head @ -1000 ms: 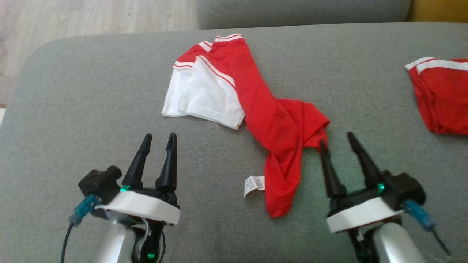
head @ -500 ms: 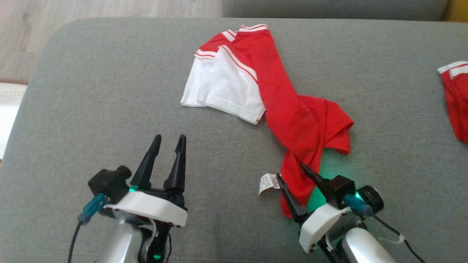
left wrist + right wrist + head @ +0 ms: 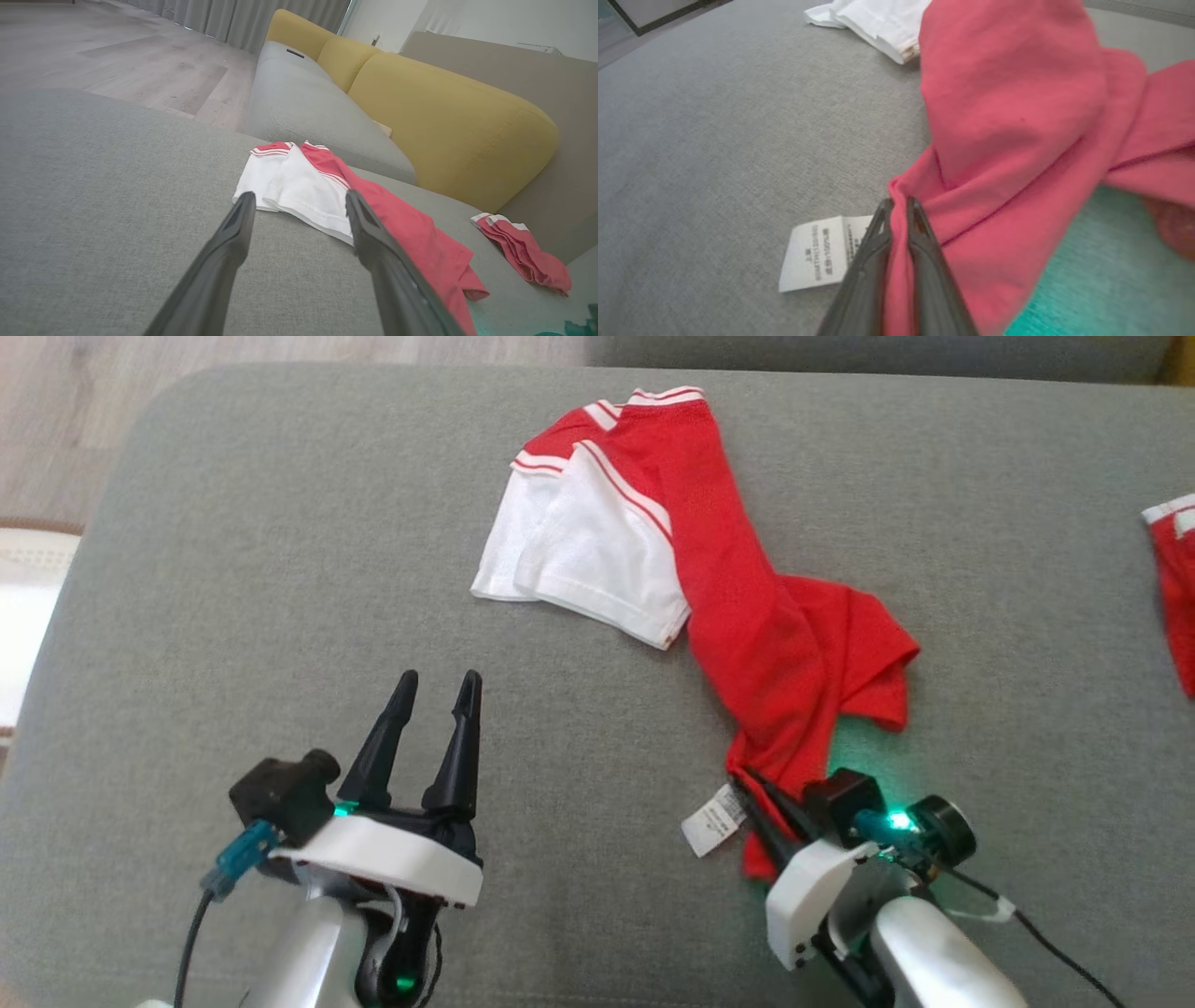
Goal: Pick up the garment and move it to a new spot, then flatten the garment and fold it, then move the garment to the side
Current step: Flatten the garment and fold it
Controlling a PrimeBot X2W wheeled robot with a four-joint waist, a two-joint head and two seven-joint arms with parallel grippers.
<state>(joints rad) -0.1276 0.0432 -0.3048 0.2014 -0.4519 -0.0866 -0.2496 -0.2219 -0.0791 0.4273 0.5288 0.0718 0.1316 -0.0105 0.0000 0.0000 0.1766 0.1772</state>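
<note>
Head view: the right gripper (image 3: 747, 782) has clamped down. A second ago it stood open by the garment's right fold; now its fingers are pinched together on the low red tail of the garment (image 3: 728, 588), just beside the white label (image 3: 711, 819). The whole picture has slid a little, so that is the camera. The garment lies much as it did, white sleeves up top, red body trailing down and right across the grey cushion (image 3: 280, 569). The left gripper (image 3: 439, 679) is unchanged: spread wide, empty, over bare cushion. There is plenty of bare grey to the garment's left, out to the rounded edge and the floor (image 3: 280, 350). To the right there is a clear strip before a second garment (image 3: 1178, 588) at the picture's edge.

Left wrist view: fingers wide apart with nothing between them, the white sleeves just past the tips, and a yellow backrest (image 3: 444, 116) behind.

Right wrist view: a red fold is pinched between the two near-closed fingers. The label lies flat just left of them, with open grey beyond.
</note>
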